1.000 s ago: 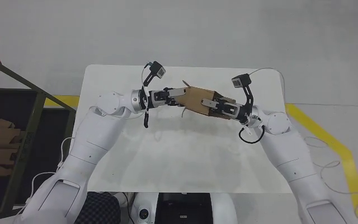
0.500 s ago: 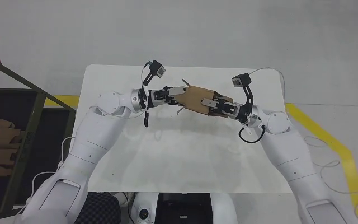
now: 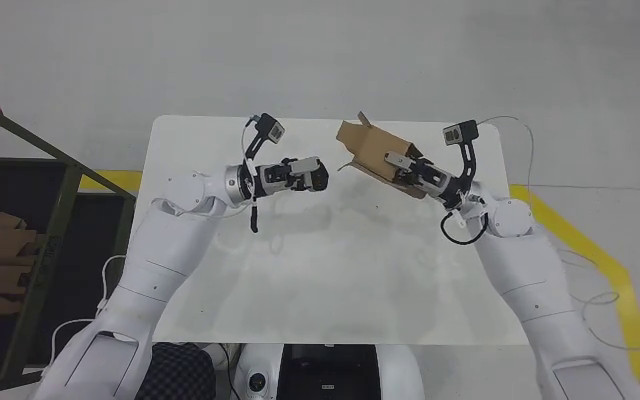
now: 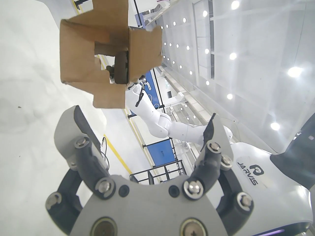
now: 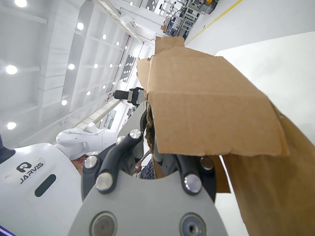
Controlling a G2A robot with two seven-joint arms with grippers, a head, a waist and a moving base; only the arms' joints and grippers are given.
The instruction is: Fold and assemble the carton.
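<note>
Gripping one end of the partly folded cardboard carton (image 3: 375,152), the right claw (image 3: 405,166) holds it over the white bench (image 3: 330,290), upper right of centre in the top view, its loose flaps splayed toward the left claw (image 3: 318,175). That claw hangs apart from the carton, jaws spread wide and empty, left of centre.

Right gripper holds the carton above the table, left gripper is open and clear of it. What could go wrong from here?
1. The right gripper pinches the carton by one wall only, above the table; the carton may pivot or slip in that grip.
2. The flaps stick out unfolded toward the open left gripper; an approach could catch one and bend it the wrong way.
</note>
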